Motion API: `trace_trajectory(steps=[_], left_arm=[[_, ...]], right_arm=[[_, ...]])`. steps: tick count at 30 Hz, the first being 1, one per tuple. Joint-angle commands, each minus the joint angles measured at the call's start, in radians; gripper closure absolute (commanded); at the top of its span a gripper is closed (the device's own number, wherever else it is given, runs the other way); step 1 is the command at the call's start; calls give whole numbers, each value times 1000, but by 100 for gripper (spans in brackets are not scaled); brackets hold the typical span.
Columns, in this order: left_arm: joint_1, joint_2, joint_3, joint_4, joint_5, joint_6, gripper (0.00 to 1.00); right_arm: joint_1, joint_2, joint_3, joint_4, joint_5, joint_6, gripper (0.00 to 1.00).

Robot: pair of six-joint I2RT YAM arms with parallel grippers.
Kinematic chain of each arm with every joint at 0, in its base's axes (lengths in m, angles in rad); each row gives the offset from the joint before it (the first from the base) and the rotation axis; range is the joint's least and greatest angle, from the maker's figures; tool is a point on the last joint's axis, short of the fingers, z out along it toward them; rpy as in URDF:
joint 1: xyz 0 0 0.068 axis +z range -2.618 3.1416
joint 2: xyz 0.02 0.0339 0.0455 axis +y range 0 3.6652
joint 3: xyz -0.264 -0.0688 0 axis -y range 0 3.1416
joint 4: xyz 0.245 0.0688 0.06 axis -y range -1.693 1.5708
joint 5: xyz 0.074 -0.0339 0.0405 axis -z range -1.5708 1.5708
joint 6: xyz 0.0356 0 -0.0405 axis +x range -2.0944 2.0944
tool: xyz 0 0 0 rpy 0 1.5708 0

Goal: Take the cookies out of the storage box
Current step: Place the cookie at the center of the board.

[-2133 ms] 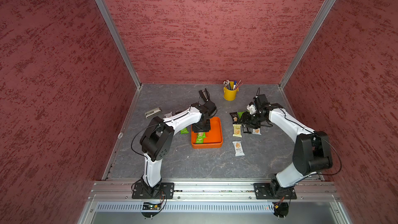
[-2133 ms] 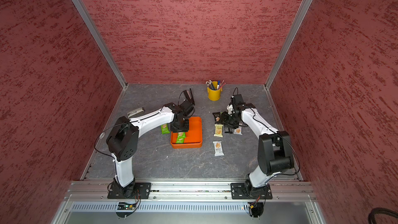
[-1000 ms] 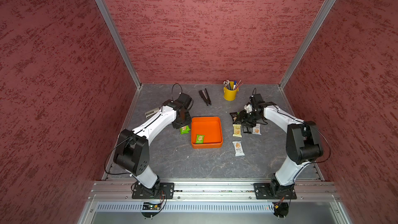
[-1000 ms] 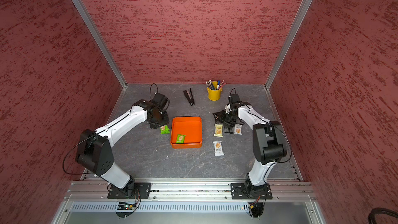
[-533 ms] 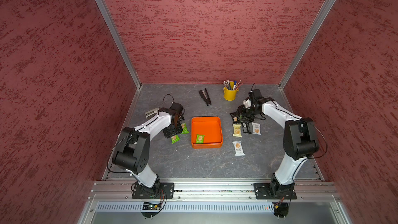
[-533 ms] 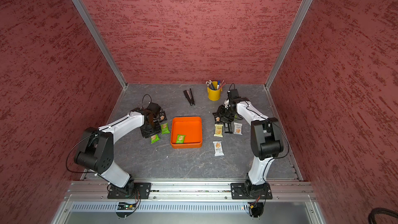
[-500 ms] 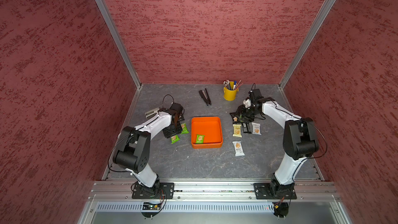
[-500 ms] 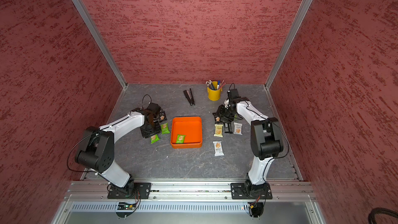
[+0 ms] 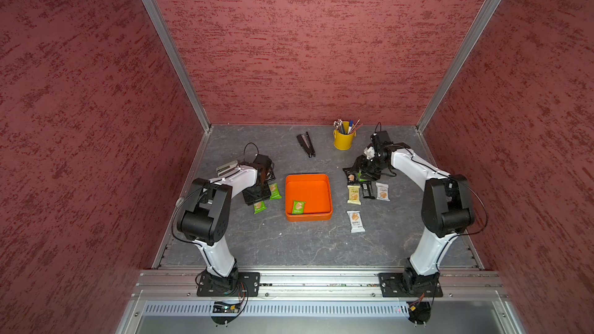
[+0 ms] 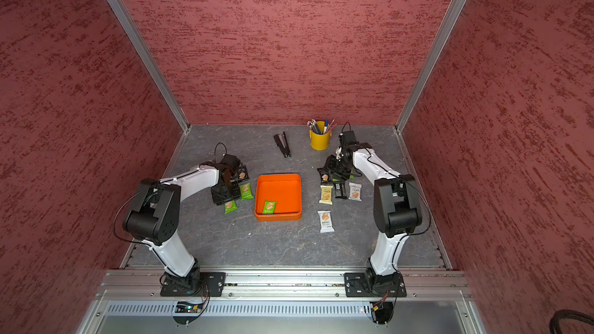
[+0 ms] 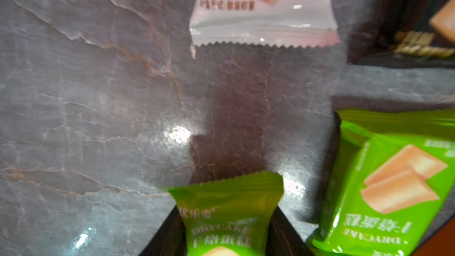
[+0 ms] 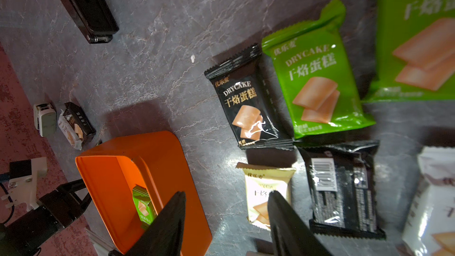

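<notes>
The orange storage box [image 9: 308, 179] [image 10: 278, 177] [image 12: 172, 158] sits mid-table with one green cookie packet [image 9: 298, 207] [image 10: 269, 206] [image 12: 144, 205] inside. Left of it, my left gripper [image 9: 257, 199] [image 11: 226, 232] is low over the table, its fingers open around a green packet [image 9: 259, 207] [image 11: 226, 213]. A second green packet [image 9: 274, 191] [image 11: 394, 188] lies beside it. My right gripper [image 9: 361, 171] [image 12: 226, 194] hangs open and empty over black and green packets behind a pale yellow packet [image 9: 353, 195] [image 12: 266, 188]. Black [image 12: 248, 109], green [image 12: 317, 80] and white [image 9: 382, 191] packets lie around it.
A black stapler [image 9: 306, 145] and a yellow pen bucket [image 9: 344, 139] stand at the back. A grey bar [image 9: 227, 168] lies at the left edge behind my left arm. A white packet [image 9: 356, 221] lies alone right of the box's front corner.
My left gripper has come left and down beside the box, bringing a green packet onto the table next to the other green one. The right arm has barely moved.
</notes>
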Motion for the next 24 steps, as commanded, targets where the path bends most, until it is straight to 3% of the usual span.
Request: trace_trajectory(steps=[1, 4, 11, 24], left_arm=[[5, 18, 10, 14, 8, 10, 43], [2, -2, 13, -4, 26, 8, 33], [-54, -109, 52, -81, 30, -32, 23], [-299, -182, 238, -165, 27, -195, 23]], right_arm=[[-8, -6, 2, -9, 26, -11, 42], [-7, -20, -10, -1, 28, -14, 42], [-7, -70, -68, 25, 21, -28, 42], [-7, -208, -267, 122, -29, -23, 42]])
